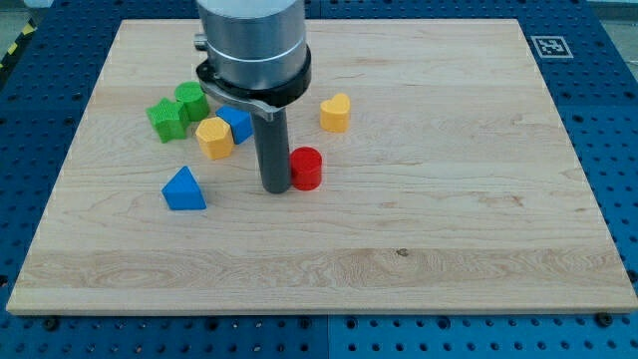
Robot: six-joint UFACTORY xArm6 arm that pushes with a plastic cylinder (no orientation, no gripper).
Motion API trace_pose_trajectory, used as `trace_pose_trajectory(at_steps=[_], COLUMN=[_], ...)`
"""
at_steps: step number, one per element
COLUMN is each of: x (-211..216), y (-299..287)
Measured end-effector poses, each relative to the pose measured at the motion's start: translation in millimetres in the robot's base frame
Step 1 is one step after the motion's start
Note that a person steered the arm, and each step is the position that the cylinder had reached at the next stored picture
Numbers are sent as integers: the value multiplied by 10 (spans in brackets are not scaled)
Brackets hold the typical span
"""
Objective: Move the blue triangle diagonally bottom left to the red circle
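Observation:
The blue triangle [183, 189] lies on the wooden board [449, 219] at the view's left of centre. The red circle [306, 168] stands near the middle of the board, to the right of the triangle and slightly higher in the view. My tip [275, 186] rests on the board right beside the red circle's left side, touching or nearly touching it. The blue triangle is well to the left of my tip, apart from it.
A green star [166, 120] and a green block [191, 101] sit at the upper left. A yellow hexagon [214, 138] and a blue block [237, 124] lie beside them, partly behind the rod. A yellow heart [336, 113] sits above the red circle.

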State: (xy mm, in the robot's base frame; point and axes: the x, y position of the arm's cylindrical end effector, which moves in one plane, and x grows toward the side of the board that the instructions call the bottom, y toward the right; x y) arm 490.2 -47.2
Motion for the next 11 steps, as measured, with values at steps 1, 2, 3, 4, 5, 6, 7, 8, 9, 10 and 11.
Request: trace_pose_trajectory(at_steps=[1,2,3,4,5,6,7,8,9,10,11], x=[7,14,14,-43,-52,-78,-238,-366,-524,-702,-967], y=[156,76,-374,-756,-794,-780,-776,-714,-561,-376,-258])
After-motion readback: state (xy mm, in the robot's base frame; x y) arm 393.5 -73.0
